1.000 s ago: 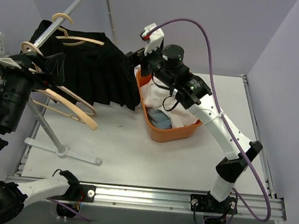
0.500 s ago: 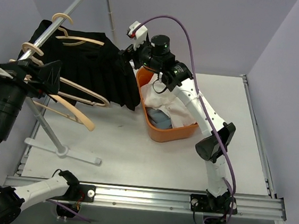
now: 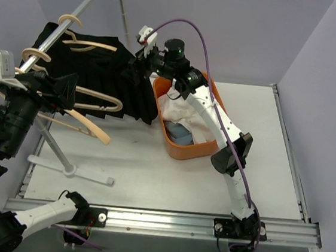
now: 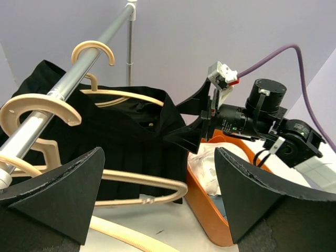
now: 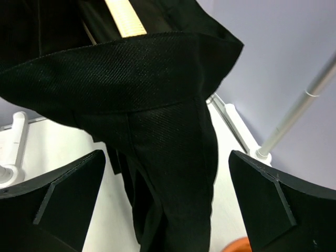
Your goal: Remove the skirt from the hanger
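A black pleated skirt [image 3: 109,87] hangs on a wooden hanger [image 3: 93,45] hooked over the metal rail [image 3: 77,14]. My right gripper [image 3: 139,69] is open at the skirt's upper right corner. In the right wrist view the skirt's waistband and folds [image 5: 163,152] fill the space between the open fingers of that gripper [image 5: 168,202], with a strip of the hanger [image 5: 124,17] above. My left gripper [image 3: 61,87] is open and empty at the rail's near end, next to empty hangers. The left wrist view shows the skirt [image 4: 126,142], its hanger [image 4: 128,96] and the right gripper [image 4: 202,123] beyond my open left gripper [image 4: 157,194].
An orange basket [image 3: 180,150] holding white and blue clothes stands right of the skirt. Two empty wooden hangers [image 3: 89,102] hang at the rail's near end. The rack's foot [image 3: 70,170] rests on the table at front left; its far pole [image 5: 310,94] stands behind.
My right arm has swung left and its gripper has come up against the skirt's upper right corner. My left gripper has shifted slightly near the empty hangers.
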